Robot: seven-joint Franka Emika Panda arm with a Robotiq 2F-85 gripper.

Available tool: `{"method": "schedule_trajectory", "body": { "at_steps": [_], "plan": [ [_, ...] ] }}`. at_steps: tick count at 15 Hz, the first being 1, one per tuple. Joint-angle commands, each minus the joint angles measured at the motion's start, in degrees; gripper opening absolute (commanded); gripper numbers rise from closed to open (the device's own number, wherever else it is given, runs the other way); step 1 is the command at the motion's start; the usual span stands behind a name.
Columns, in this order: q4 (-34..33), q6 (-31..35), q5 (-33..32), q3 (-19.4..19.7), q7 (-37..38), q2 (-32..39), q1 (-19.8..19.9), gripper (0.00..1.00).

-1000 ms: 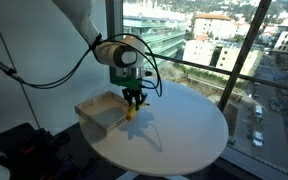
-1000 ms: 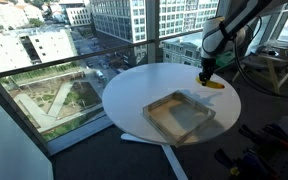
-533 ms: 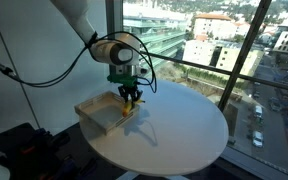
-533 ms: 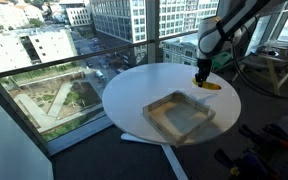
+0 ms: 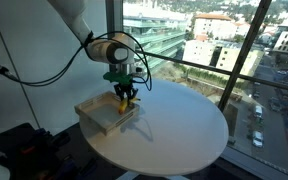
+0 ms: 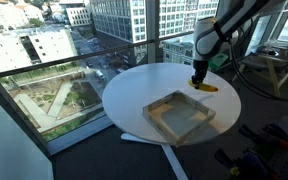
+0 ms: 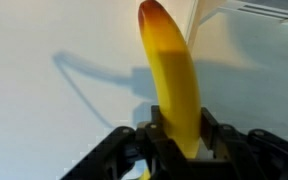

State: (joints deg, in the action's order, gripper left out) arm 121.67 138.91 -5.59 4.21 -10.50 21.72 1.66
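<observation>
I'm carrying the banana (image 7: 174, 75) w/ the gripper (image 7: 174, 140) clamped on its lower end. Over the last sec I'm moving it left across the table (image 5: 184, 130). It's now hanging approx over the tray (image 5: 92, 120) edge, not set down yet.

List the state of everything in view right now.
gripper: shut on the banana, fingers on either side of its lower end.
banana: held by one end, apparently lifted off the table, close to the tray.
tray: flat on the table, open, looks empty.
table: upright, bearing the tray.
</observation>
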Motion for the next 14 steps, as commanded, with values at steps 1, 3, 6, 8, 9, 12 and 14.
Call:
{"method": "schedule_trajectory", "body": {
  "at_steps": [1, 3, 6, 8, 9, 12, 14],
  "plan": [
    [-0.08, -0.19, -0.45, -0.9, 0.31, -0.1, 0.76, 0.16],
    [-0.07, -0.19, -0.43, -1.0, 0.3, 0.0, 0.76, 0.41],
    [-0.07, -0.17, -0.44, -1.01, 0.31, 0.35, 0.79, 0.41],
    [-0.07, -0.17, -0.44, -1.01, 0.31, 0.36, 0.79, 0.41],
    [-0.07, -0.17, -0.44, -1.01, 0.31, 0.36, 0.79, 0.41],
    [-0.07, -0.17, -0.44, -1.01, 0.31, 0.36, 0.79, 0.41],
    [-0.07, -0.16, -0.44, -1.01, 0.31, 0.36, 0.79, 0.41]
  ]
}}
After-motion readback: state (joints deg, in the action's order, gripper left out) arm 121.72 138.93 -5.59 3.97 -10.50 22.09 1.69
